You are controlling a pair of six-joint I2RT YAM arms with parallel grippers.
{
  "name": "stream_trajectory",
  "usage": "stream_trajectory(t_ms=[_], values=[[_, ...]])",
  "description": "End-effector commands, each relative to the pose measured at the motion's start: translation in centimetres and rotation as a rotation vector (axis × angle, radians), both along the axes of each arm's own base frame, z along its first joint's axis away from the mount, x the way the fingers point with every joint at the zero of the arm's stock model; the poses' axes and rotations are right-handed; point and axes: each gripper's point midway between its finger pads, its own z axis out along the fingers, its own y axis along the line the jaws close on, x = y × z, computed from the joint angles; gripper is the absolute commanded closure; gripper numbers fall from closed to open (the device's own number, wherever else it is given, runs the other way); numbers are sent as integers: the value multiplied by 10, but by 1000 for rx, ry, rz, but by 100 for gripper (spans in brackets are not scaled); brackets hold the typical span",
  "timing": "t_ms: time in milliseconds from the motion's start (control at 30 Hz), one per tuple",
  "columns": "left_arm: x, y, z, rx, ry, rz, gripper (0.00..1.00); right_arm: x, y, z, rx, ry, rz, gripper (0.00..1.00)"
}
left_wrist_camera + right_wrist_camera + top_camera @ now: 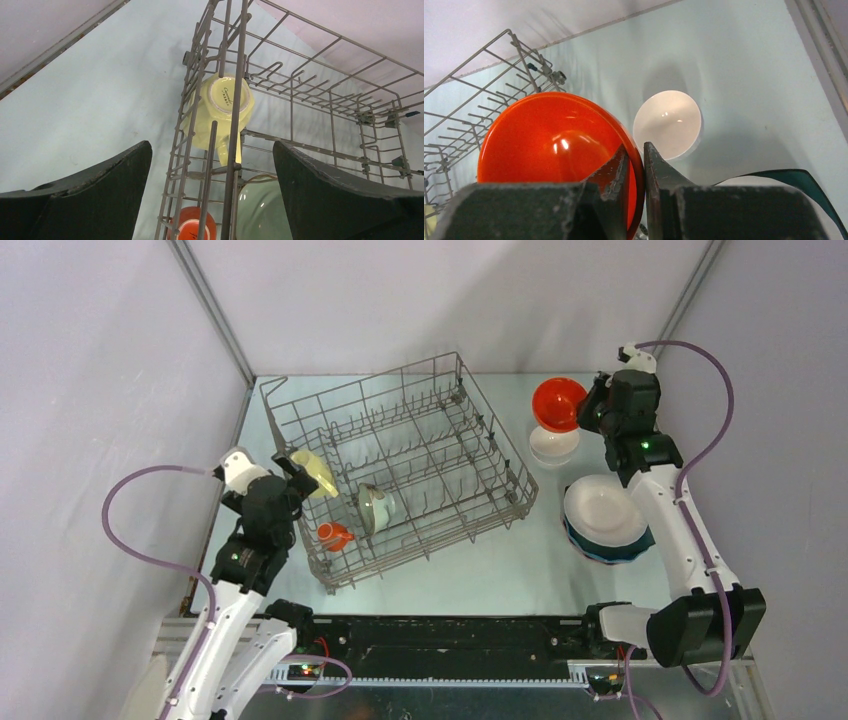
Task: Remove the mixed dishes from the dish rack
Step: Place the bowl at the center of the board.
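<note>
Base rail (440,640), then pale blue table (500,575) under dish rack (440,535); lilac walls (420,300).

Left claw (211,150) gapes wide before the dish rack (241,50), a pale yellow cup (200,120) behind its wires.

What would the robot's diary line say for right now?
left end effector: open, facing yellow cup in dish rack | right end effector: shut on orange bowl, near white bowl
</note>
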Motion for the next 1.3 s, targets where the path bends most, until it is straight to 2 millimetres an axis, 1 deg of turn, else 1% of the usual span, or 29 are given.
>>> stream_trajectory(t_ms=[0, 100, 133, 167, 233, 300, 433, 467, 500, 533, 567, 600, 633, 667, 700, 733, 767, 800, 833, 867, 900, 933, 1033, 1067, 1100, 1133, 1200, 1267], values=[[-4, 5, 2, 11, -7, 15, 2, 3, 1, 36, -5, -123, 23, 100], [-5, 6, 4, 15, -4, 24, 2, 11, -2, 48, -18, -180, 13, 100], [-5, 7, 4, 17, -3, 28, 2, 13, -2, 49, -25, -188, 18, 100], [-5, 7, 3, 17, -3, 28, 2, 16, 0, 53, -23, -207, 30, 100], [-3, 6, 2, 22, 2, 22, 2, 20, 4, 56, -31, -223, 61, 100], [0, 5, 2, 40, 9, 12, 2, 24, 5, 51, -62, -220, 91, 100], [4, 9, 1, 86, 32, 22, 2, 33, 0, 43, -106, -211, 120, 100], [5, 8, 0, 89, 39, 18, 2, 33, 5, 41, -105, -210, 162, 100], [7, 6, 0, 90, 40, 0, 2, 36, 5, 36, -128, -200, 191, 100], [8, 4, 0, 90, 40, -10, 2, 36, 13, 33, -125, -199, 256, 100], [10, 1, 0, 88, 35, -31, 2, 40, 12, 25, -144, -184, 285, 100], [11, -1, 0, 86, 29, -41, 2, 40, 17, 20, -139, -176, 331, 100], [12, -5, -1, 83, 24, -61, 2, 44, 14, 12, -150, -158, 344, 100], [12, -6, -3, 82, 22, -72, 2, 44, 18, 8, -144, -143, 369, 100], [13, -10, -3, 78, 15, -93, 2, 51, 6, 3, -135, -124, 347, 100], [12, -11, -4, 76, 11, -103, 2, 52, 5, -1, -117, -110, 358, 100], [13, -13, -3, 75, 4, -116, 2, 57, -2, -7, -99, -94, 348, 100], [11, -13, -3, 73, -1, -121, 2, 59, -2, -17, -84, -64, 363, 100], [10, -14, -2, 69, -12, -126, 2, 61, -6, -18, -96, -57, 364, 100], [9, -14, -4, 68, -13, -128, 2, 62, -8, -31, -100, -7, 367, 100], [7, -14, -2, 65, -25, -129, 2, 64, -11, -30, -139, -2, 382, 100], [7, -15, -4, 62, -28, -133, 2, 65, -13, -39, -170, 39, 402, 100], [5, -16, -3, 52, -54, -143, 2, 67, -17, -57, -200, 139, 434, 100], [5, -18, -3, 50, -56, -152, 2, 70, -19, -65, -198, 188, 442, 100], [5, -18, -2, 50, -62, -157, 2, 72, -19, -68, -195, 208, 447, 100], [5, -19, -3, 49, -63, -163, 2, 77, -18, -77, -174, 255, 456, 100], [5, -19, -6, 51, -54, -161, 2, 81, -15, -83, -148, 296, 475, 100], [4, -16, -9, 53, -42, -146, 2, 84, -14, -90, -162, 321, 484, 100]])
